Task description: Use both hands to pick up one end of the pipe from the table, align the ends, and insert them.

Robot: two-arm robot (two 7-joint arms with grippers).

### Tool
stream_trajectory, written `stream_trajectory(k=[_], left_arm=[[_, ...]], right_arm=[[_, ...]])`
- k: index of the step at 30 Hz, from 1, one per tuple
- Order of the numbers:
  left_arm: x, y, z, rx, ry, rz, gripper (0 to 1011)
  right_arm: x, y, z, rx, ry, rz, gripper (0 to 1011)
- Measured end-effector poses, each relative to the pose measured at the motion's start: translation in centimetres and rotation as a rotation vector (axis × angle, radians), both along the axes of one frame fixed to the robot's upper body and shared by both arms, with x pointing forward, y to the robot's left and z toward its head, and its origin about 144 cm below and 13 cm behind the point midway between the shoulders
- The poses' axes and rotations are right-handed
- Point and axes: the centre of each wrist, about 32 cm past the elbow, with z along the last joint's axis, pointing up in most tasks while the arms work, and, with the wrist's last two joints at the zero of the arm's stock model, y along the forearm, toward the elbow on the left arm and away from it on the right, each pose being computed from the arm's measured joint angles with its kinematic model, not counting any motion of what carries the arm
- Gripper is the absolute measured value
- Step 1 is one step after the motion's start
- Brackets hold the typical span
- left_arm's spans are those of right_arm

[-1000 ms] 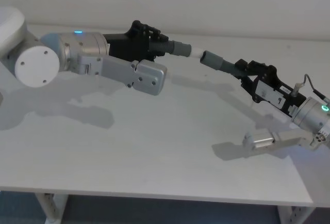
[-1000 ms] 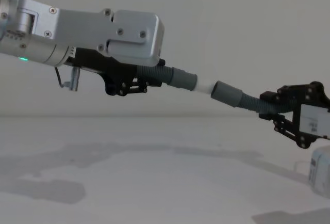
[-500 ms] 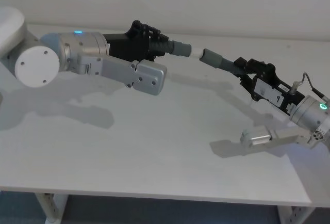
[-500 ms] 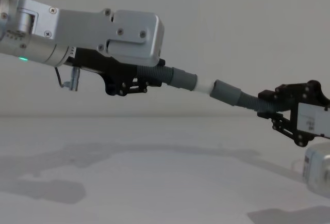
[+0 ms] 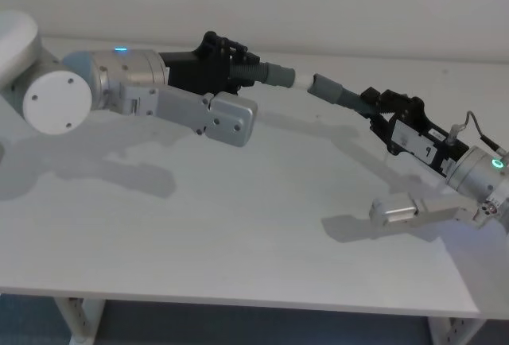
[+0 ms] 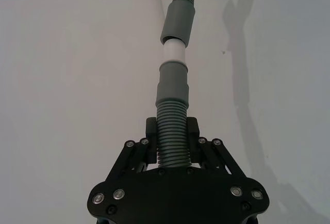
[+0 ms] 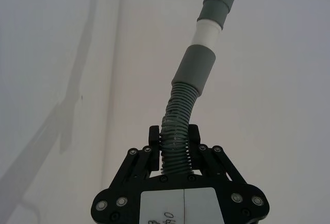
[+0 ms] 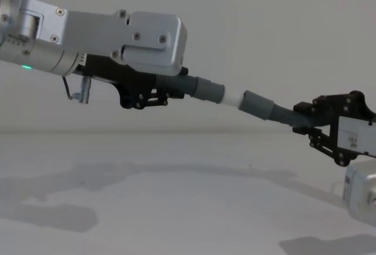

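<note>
Both pipe pieces hang in the air above the white table [image 5: 238,234]. My left gripper [image 5: 228,65] is shut on the ribbed part of one piece [image 6: 171,131], whose grey cuff [image 5: 277,75] carries a whitish tip [image 5: 301,80]. Shut on the other ribbed piece [image 7: 178,118] is my right gripper [image 5: 380,106], with the wider plain sleeve [image 5: 326,88] pointing at that tip. Tip and sleeve mouth meet nearly in line in the chest view, the tip [image 8: 232,99] against the sleeve [image 8: 258,105]. How far the tip sits inside is hidden.
A silver link of my left arm [image 5: 216,118] sits nearer to me than the left gripper. A link of my right arm [image 5: 413,211] lies low over the table near its right front corner. A plain wall [image 5: 358,3] stands behind the table.
My right gripper has shifted a little toward the left gripper, bringing the sleeve up against the whitish tip. The left arm has stayed still.
</note>
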Motion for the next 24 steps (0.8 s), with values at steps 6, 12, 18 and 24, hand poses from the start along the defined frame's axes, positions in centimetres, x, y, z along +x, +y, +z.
stream_trajectory(k=[6, 12, 18, 24], left_arm=[[0.00, 0.00, 0.00, 0.000, 0.000, 0.000, 327], [0.00, 0.00, 0.00, 0.000, 0.000, 0.000, 327], [0.00, 0.00, 0.00, 0.000, 0.000, 0.000, 327], [0.00, 0.00, 0.00, 0.000, 0.000, 0.000, 327]], right_arm=[[-0.19, 0.20, 0.14, 0.000, 0.000, 0.017, 314], [-0.31, 0.45, 0.26, 0.004, 0.000, 0.029, 314], [-0.31, 0.68, 0.31, 0.012, 0.001, 0.034, 314], [-0.31, 0.84, 0.37, 0.017, 0.001, 0.039, 314]])
